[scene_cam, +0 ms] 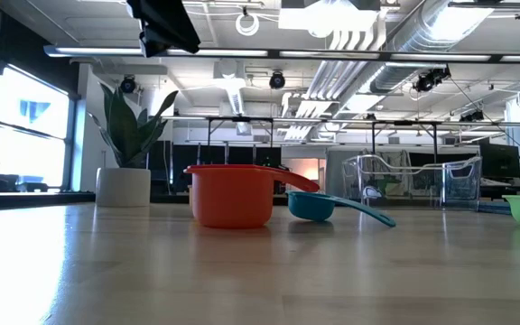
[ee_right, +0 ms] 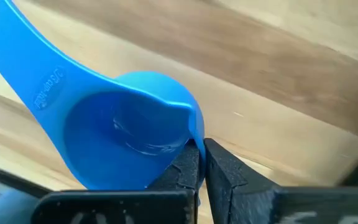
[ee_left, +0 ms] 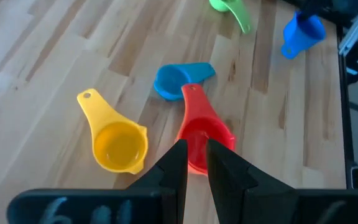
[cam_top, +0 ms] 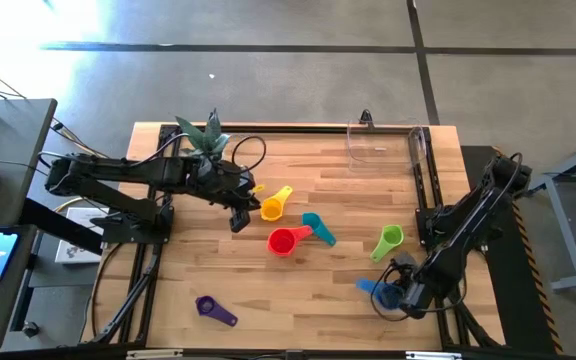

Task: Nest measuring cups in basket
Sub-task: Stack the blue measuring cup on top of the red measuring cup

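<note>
My right gripper (cam_top: 400, 295) is near the table's right near corner, shut on the blue cup (cam_top: 375, 288). My left gripper (cam_top: 238, 216) hovers left of the middle with its fingers almost together and nothing between them. It is above and beside the yellow cup (ee_left: 115, 142) and the red cup (ee_left: 199, 132), which sit on their bases. The teal cup (cam_top: 318, 229) lies just past the red one, and the green cup (cam_top: 388, 241) is farther right. Near the near edge lies the purple cup (cam_top: 214, 309). The clear basket (cam_top: 388, 145) stands at the far edge. I see no orange cup. My right gripper pinches the blue cup's bowl wall at the rim (ee_right: 193, 135), on the side away from the handle (ee_right: 17, 56). One finger (ee_right: 182, 168) is inside the bowl and the other outside. The cup is tipped, its mouth toward the wrist. I cannot tell whether it touches the table.
A white-potted plant (cam_top: 204, 134) stands at the far left edge, just behind my left arm. Bare wood lies between the cups and the basket, and along the near edge between the purple and blue cups.
</note>
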`<state>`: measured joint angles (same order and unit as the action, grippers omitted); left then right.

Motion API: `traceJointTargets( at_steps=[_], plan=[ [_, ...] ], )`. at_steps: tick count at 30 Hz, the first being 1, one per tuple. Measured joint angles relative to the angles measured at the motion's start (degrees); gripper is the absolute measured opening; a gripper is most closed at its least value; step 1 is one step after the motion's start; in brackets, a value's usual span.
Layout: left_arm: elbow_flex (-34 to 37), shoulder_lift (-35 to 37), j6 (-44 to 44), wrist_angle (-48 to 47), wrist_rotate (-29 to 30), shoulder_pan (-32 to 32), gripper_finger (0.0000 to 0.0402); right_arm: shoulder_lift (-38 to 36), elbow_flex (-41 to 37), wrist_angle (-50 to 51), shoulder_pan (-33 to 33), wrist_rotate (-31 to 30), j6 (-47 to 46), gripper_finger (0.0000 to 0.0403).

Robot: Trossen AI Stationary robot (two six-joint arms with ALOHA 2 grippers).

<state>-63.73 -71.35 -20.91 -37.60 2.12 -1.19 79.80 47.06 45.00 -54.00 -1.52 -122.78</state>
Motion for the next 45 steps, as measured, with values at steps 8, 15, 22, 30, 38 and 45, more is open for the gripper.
traceJointTargets(
  at_steps=[8,15,22,30,38,45],
  plan=[
    [0.0,0.01,-0.02,-0.31,-0.01,-2.68,0.0049,-2.7,0.01,-3.51,2.14,-6.73,-2.94,0.0001],
    [0.0,0.0,-0.03,-0.1,0.01,-3.9,0.0049,1.36,3.8,-7.72,10.77,-6.28,4.99,0.0001],
    [0.0,0.0,0.0,-0.14,0.01,-3.87,0.0049,10.59,12.98,-6.74,19.2,-3.22,14.59,0.0],
    [0.03,0.0,0.11,-0.27,0.01,-3.87,0.0049,22.48,23.43,-6.73,23.39,-0.29,20.65,0.0],
    [0.03,0.0,2.07,-0.32,-0.01,-3.87,0.0049,30.77,29.61,-6.28,24.39,2.41,21.0,0.0],
    [0.03,0.0,2.52,-0.34,0.0,-3.87,0.0049,32.17,30.18,-6.09,24.39,3.81,18.69,0.0]
  ],
)
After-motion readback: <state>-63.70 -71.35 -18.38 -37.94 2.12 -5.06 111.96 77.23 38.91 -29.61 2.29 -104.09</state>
